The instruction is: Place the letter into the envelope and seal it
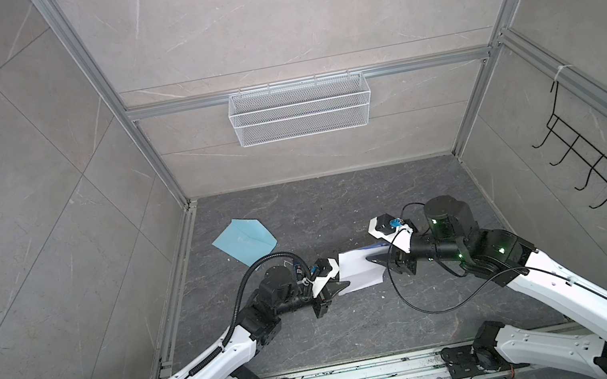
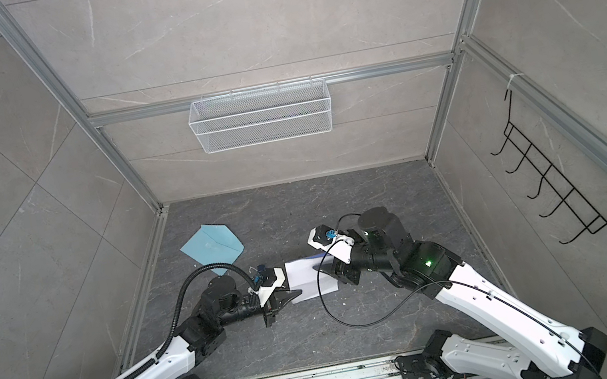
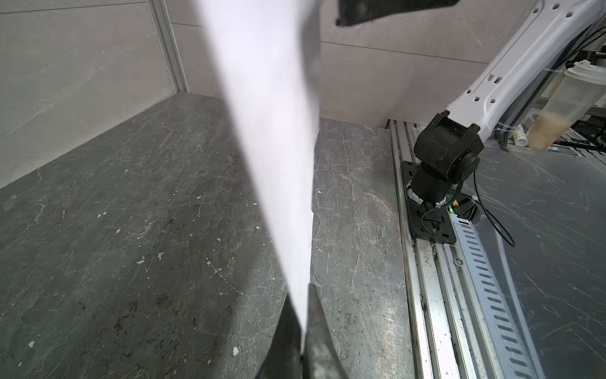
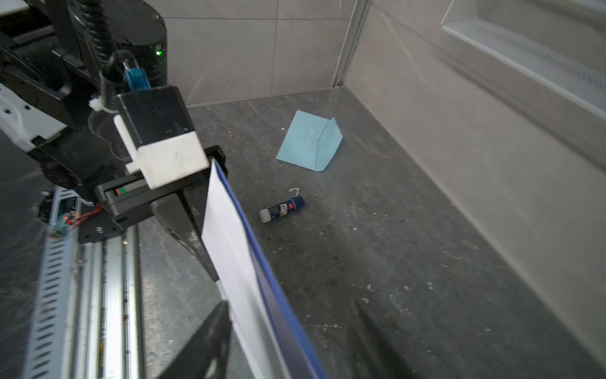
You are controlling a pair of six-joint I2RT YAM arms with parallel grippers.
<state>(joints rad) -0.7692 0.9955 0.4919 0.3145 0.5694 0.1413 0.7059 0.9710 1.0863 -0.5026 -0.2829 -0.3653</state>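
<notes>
1. The left gripper [image 1: 343,285] clamps one end of the letter [image 1: 359,273], held in the air near the envelope [image 1: 243,241], outside it.
2. The right gripper [image 1: 373,261] has its jaws spread around the letter's other end.
3. The envelope lies with its flap raised.

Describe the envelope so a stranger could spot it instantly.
Find the dark stone tabletop inside the grey-walled booth and look to its far left. The envelope lies there, plain light blue with a pointed flap, unlike the white, blue-edged letter held up between the arms.
</notes>
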